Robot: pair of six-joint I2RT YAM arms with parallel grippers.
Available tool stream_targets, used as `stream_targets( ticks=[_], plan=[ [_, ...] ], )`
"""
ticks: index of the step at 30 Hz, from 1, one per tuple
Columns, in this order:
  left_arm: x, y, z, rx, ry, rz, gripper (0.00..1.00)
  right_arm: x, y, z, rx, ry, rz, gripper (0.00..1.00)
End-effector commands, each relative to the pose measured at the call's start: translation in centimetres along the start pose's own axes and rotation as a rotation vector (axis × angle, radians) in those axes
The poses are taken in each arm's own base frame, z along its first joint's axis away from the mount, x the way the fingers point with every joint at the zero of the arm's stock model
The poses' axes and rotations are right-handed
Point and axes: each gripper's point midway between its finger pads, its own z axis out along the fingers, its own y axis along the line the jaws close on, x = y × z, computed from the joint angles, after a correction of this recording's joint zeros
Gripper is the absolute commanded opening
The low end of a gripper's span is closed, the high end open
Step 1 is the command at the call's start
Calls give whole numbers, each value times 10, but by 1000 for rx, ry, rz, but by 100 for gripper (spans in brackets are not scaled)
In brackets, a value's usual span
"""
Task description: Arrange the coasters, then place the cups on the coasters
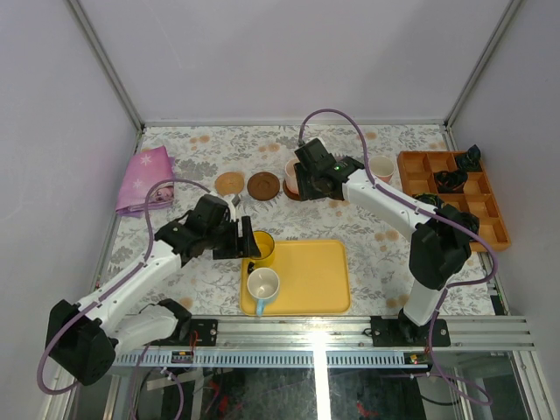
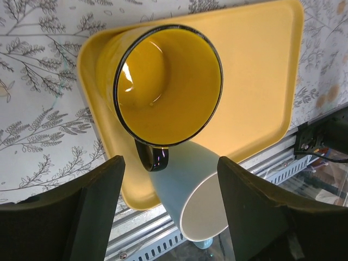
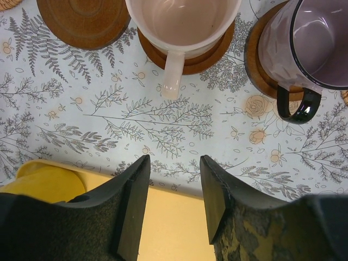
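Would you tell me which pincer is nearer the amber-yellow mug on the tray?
Left. The left pincer is right beside the amber-yellow mug; the right pincer hangs beyond the tray, near the coasters.

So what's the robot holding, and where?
Nothing is held. The left tool is open near the amber-yellow handled mug; the right tool is open and empty.

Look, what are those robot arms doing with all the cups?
The two arms are putting cups onto wooden coasters. The pink cup and the purple cup each sit on one, and the right gripper hangs open and empty near them. The left gripper is open right by the yellow cup, which stands on the tray beside the white cup. Two coasters lie bare.
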Motion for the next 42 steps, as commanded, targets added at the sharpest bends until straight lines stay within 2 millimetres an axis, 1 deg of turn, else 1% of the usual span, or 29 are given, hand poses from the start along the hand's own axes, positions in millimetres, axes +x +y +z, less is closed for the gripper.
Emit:
stream_targets(
  ticks=[1,5,10,15,19,23,24,31,33,35,39,42],
  plan=[
    [10,5,4,-39,5,-34,68,-22,10,-12,-40,-68,-10,48],
    [17,10,8,-61,16,-54,68,-23,11,-11,-45,-69,-11,48],
    [15,17,14,-112,13,-57,68,-25,13,-11,-56,-78,-8,48],
    [18,18,20,-123,36,-55,67,-26,14,-11,-56,-80,-8,48],
    [22,17,22,-119,54,-39,62,-26,12,-12,-49,-81,-13,48],
    [24,19,26,-131,73,-26,52,-22,10,-8,-40,-68,-18,48],
    [24,20,27,-134,79,-23,51,-21,10,-7,-38,-63,-19,48],
    [26,20,32,-141,110,13,54,-18,9,-5,-33,-58,-19,47],
    [26,20,34,-144,117,20,52,-17,9,-4,-32,-57,-19,47],
    [25,21,35,-146,120,28,48,-16,9,-4,-33,-55,-15,48],
    [23,20,38,-145,127,48,30,-17,9,-2,-34,-54,-22,47],
    [24,19,39,-137,140,59,20,-18,9,-2,-32,-53,-31,47]
  ],
)
